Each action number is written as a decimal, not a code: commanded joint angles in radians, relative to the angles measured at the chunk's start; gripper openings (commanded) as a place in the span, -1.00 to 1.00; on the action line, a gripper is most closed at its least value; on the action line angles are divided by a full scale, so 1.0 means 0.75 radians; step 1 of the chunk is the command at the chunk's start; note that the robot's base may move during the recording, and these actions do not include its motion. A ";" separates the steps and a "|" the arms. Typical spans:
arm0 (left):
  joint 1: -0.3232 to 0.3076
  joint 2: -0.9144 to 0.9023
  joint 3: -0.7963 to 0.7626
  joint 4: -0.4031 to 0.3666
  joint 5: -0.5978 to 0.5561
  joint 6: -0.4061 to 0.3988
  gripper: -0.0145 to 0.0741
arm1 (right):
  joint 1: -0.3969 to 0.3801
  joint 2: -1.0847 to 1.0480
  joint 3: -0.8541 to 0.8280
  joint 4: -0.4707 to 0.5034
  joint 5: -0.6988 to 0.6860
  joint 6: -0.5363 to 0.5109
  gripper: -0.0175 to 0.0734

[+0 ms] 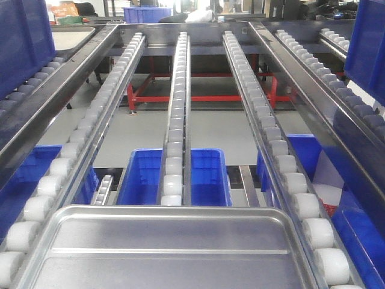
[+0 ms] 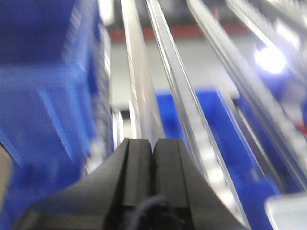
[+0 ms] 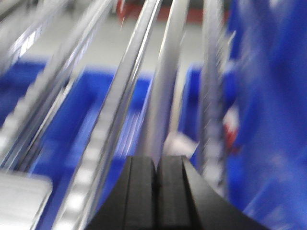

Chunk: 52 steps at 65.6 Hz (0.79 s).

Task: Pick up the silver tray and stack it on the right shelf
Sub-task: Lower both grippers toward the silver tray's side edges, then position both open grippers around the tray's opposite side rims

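Observation:
The silver tray [image 1: 168, 253] lies flat at the near end of the middle shelf [image 1: 176, 120], between its outer white roller tracks, and two ridges cross its base. Neither gripper appears in the front view. In the blurred left wrist view my left gripper [image 2: 153, 141] is shut with nothing in it, and a pale tray corner [image 2: 288, 213] shows off to its right, beyond a roller track. My right gripper [image 3: 157, 160] is likewise shut and empty. The tray's corner [image 3: 19, 199] sits to its left, past a roller track.
Blue bins [image 1: 207, 174] stand on the level below the rollers. More blue bins [image 1: 21, 36] sit on the neighbouring racks at the upper left and upper right [image 1: 370, 42]. Sloping steel side rails [image 1: 301, 78] border the shelf. A red frame [image 1: 180, 96] stands on the floor behind.

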 commanded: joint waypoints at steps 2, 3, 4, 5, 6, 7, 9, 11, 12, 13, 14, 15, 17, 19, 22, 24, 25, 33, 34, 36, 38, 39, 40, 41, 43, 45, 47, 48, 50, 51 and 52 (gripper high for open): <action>-0.098 0.149 -0.136 -0.034 0.140 -0.008 -0.88 | 0.058 0.162 -0.110 0.070 0.032 -0.007 -0.51; -0.123 0.172 -0.152 -0.043 0.184 -0.008 -0.88 | 0.071 0.194 -0.119 0.085 0.049 -0.007 -0.51; -0.135 0.186 -0.158 -0.048 0.200 -0.008 -0.88 | 0.076 0.210 -0.122 0.101 0.056 -0.007 -0.51; -0.146 0.207 -0.162 -0.051 0.211 -0.008 -0.88 | 0.081 0.224 -0.123 0.111 0.065 -0.007 -0.51; -0.162 0.219 -0.165 -0.057 0.223 -0.008 -0.88 | 0.088 0.245 -0.124 0.125 0.070 -0.007 -0.51; -0.171 0.236 -0.165 -0.061 0.227 -0.008 -0.88 | 0.091 0.258 -0.124 0.135 0.074 -0.007 -0.51; -0.191 0.261 -0.165 -0.079 0.227 -0.008 -0.88 | 0.097 0.288 -0.124 0.160 0.089 -0.007 -0.51; -0.207 0.281 -0.165 -0.102 0.230 -0.008 -0.88 | 0.098 0.314 -0.124 0.186 0.112 -0.007 -0.51; -0.213 0.289 -0.165 -0.117 0.230 -0.008 -0.88 | 0.098 0.328 -0.124 0.200 0.128 -0.007 -0.51; -0.217 0.298 -0.165 -0.135 0.230 -0.008 -0.88 | 0.098 0.339 -0.124 0.209 0.144 -0.007 -0.51; -0.221 0.304 -0.165 -0.147 0.230 -0.008 -0.88 | 0.098 0.346 -0.124 0.225 0.155 -0.007 -0.51; -0.224 0.313 -0.165 -0.158 0.230 -0.008 -0.88 | 0.098 0.351 -0.124 0.236 0.166 -0.007 -0.51; -0.223 0.324 -0.165 -0.184 0.230 -0.008 -0.88 | 0.098 0.363 -0.124 0.260 0.185 -0.007 -0.51; -0.223 0.332 -0.165 -0.225 0.230 -0.008 -0.88 | 0.098 0.373 -0.123 0.279 0.185 -0.007 -0.51; -0.223 0.342 -0.165 -0.312 0.233 -0.008 -0.88 | 0.098 0.383 -0.123 0.316 0.185 -0.007 -0.51; -0.223 0.346 -0.165 -0.362 0.236 -0.008 -0.88 | 0.098 0.391 -0.123 0.343 0.192 -0.007 -0.51; -0.223 0.348 -0.165 -0.387 0.233 -0.008 -0.88 | 0.098 0.394 -0.123 0.357 0.195 -0.007 -0.51; -0.223 0.383 -0.172 -0.535 0.199 -0.008 -0.88 | 0.099 0.454 -0.123 0.473 0.263 -0.007 -0.49; -0.223 0.392 -0.180 -0.537 0.207 -0.008 -0.88 | 0.099 0.466 -0.123 0.478 0.271 -0.006 -0.49; -0.223 0.406 -0.191 -0.546 0.233 -0.008 -0.88 | 0.099 0.483 -0.123 0.478 0.275 -0.006 -0.49; -0.223 0.432 -0.213 -0.556 0.271 -0.008 -0.88 | 0.099 0.507 -0.123 0.478 0.269 -0.002 -0.48; -0.223 0.443 -0.221 -0.562 0.288 -0.008 -0.88 | 0.099 0.514 -0.123 0.478 0.265 0.001 -0.48; -0.223 0.455 -0.229 -0.564 0.315 -0.011 -0.88 | 0.099 0.522 -0.123 0.476 0.259 0.006 -0.48; -0.223 0.472 -0.240 -0.563 0.331 -0.024 -0.88 | 0.099 0.536 -0.123 0.473 0.250 0.018 -0.47; -0.223 0.496 -0.253 -0.546 0.360 -0.057 -0.88 | 0.099 0.550 -0.124 0.472 0.236 0.036 -0.45; -0.223 0.526 -0.265 -0.505 0.367 -0.104 -0.88 | 0.099 0.568 -0.128 0.465 0.229 0.059 -0.44; -0.223 0.553 -0.277 -0.441 0.368 -0.160 -0.88 | 0.099 0.585 -0.133 0.452 0.228 0.082 -0.44; -0.223 0.565 -0.284 -0.412 0.368 -0.189 -0.88 | 0.099 0.591 -0.136 0.447 0.227 0.090 -0.44; -0.223 0.592 -0.300 -0.334 0.375 -0.274 -0.88 | 0.099 0.606 -0.141 0.432 0.222 0.113 -0.44; -0.223 0.604 -0.310 -0.301 0.380 -0.308 -0.88 | 0.099 0.612 -0.144 0.421 0.220 0.123 -0.44; -0.223 0.622 -0.318 -0.256 0.388 -0.354 -0.88 | 0.099 0.618 -0.149 0.413 0.219 0.139 -0.44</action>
